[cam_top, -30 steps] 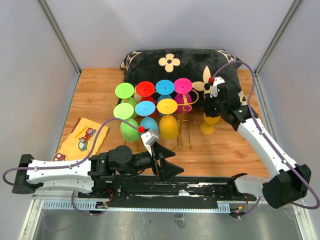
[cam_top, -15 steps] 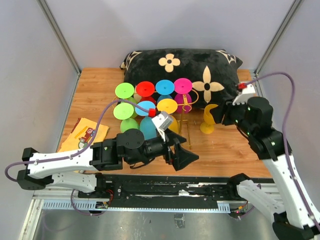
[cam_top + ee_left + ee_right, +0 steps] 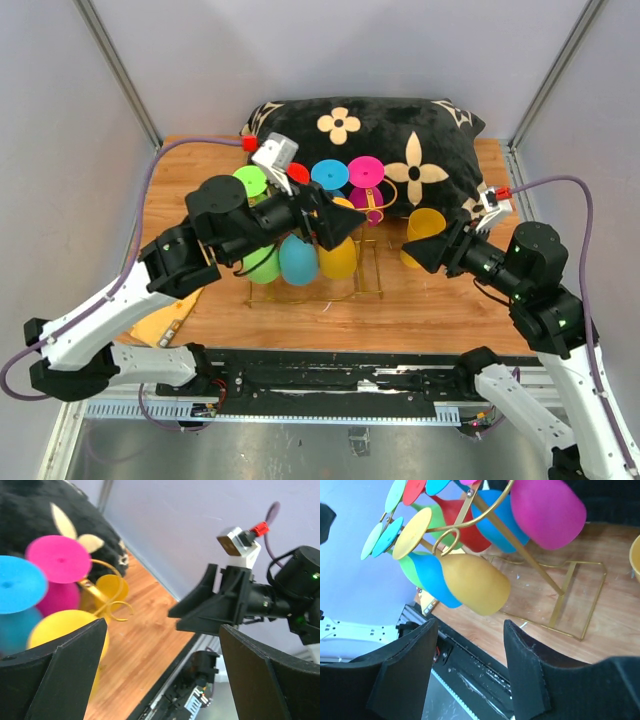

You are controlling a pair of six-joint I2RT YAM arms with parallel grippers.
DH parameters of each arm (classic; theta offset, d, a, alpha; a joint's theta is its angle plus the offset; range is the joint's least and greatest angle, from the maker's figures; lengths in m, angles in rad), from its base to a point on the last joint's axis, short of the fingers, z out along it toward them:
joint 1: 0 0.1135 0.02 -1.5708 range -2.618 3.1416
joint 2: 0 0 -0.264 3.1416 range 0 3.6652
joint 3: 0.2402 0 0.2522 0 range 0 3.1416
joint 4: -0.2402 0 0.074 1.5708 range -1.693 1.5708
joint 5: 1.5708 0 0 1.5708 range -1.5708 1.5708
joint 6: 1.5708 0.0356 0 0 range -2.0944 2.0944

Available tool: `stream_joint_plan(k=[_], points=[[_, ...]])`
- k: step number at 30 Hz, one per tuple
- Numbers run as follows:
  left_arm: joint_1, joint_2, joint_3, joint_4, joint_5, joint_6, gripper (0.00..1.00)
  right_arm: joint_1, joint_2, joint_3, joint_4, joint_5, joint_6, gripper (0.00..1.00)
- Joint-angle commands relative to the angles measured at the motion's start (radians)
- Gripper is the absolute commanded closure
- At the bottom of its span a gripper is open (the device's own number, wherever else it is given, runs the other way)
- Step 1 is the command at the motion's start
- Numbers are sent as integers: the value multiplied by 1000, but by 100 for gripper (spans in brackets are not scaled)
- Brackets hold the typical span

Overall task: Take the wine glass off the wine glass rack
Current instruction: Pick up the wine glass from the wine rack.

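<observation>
Gold wine glass rack [image 3: 551, 580] is crowded. My left gripper [image 3: 333, 222] and right gripper [image 3: 420, 255] gape empty; I judge a careless reach could knock neighbouring glasses [image 3: 298, 258] off.

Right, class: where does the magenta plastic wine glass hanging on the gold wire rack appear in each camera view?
Top external: magenta wine glass, centre, rightmost round foot in the back row.
Left wrist: upper left, round foot facing the camera.
Right wrist: top, right of centre, bowl only.
Shared landmark: the gold wire rack it hangs from.
</observation>
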Motion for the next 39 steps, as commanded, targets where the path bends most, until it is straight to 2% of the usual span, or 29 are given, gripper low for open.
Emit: stream_joint_plan(k=[1,5,8,12,15,18,22,25,28,35,39], points=[[76,-75,27,-72,-7,14,0,51,13,49,-41,-82,46,44],[81,-118,64,-164,-166,29,0,109,27,70,-80,-48,47,46],[81,-164,70,-229,-337,28,0,223,71,97,-102,4,40,47],[81,-230,49,-256,-445,33,0,428,120,145,-130,225,32,46],[81,-240,50,-281,-477,49,0,520,146,154,-88,313,42,47],[82,-210,58,-306,-489,87,0,593,185,165,-43,383,70,47],[104,-149,103,-370,-534,85,0,661,205,155,64,555,150,48],[182,-141,109,-375,-479,73,0,669,233,146,161,593,186,48],[226,-168,90,-368,-454,51,0,668,277,178,191,625,207,46],[228,-240,21,-355,-426,-17,0,669,327,162,247,742,298,47],[228,-279,-19,-323,-379,-32,0,668,327,103,354,782,360,50]])
